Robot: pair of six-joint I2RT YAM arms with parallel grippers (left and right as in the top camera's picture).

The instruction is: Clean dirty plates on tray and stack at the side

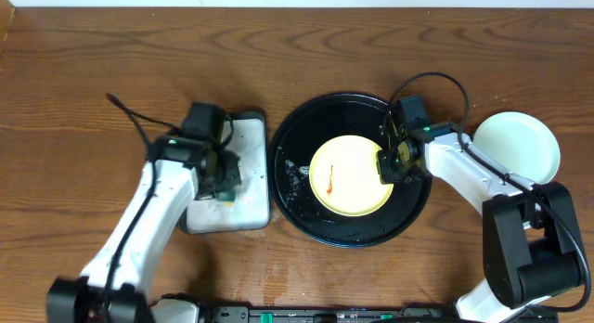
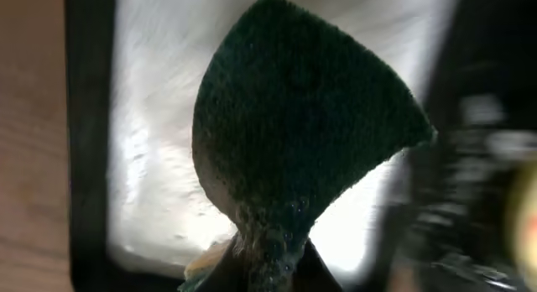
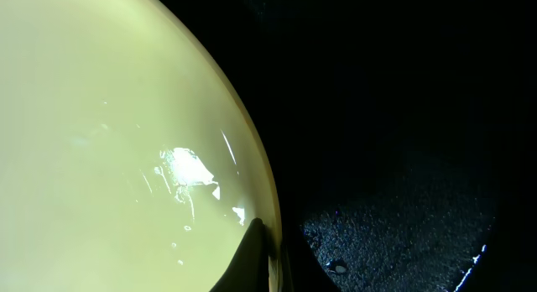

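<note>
A pale yellow plate (image 1: 349,174) with a red smear lies on the round black tray (image 1: 306,128). My right gripper (image 1: 393,165) is shut on the plate's right rim; the right wrist view shows the fingers (image 3: 270,252) pinching the yellow plate's (image 3: 109,149) edge over the wet black tray (image 3: 394,158). A pale mint-blue plate (image 1: 518,145) sits on the table at the right. My left gripper (image 1: 225,173) is shut on a dark green scouring sponge (image 2: 294,141), held over the whitish rectangular tray (image 1: 243,137).
The rectangular dark-rimmed tray (image 2: 159,158) sits left of the black tray, nearly touching it. Water drops lie on the black tray's left part (image 1: 293,174). Cables trail from both arms. Wooden table (image 1: 74,100) all round.
</note>
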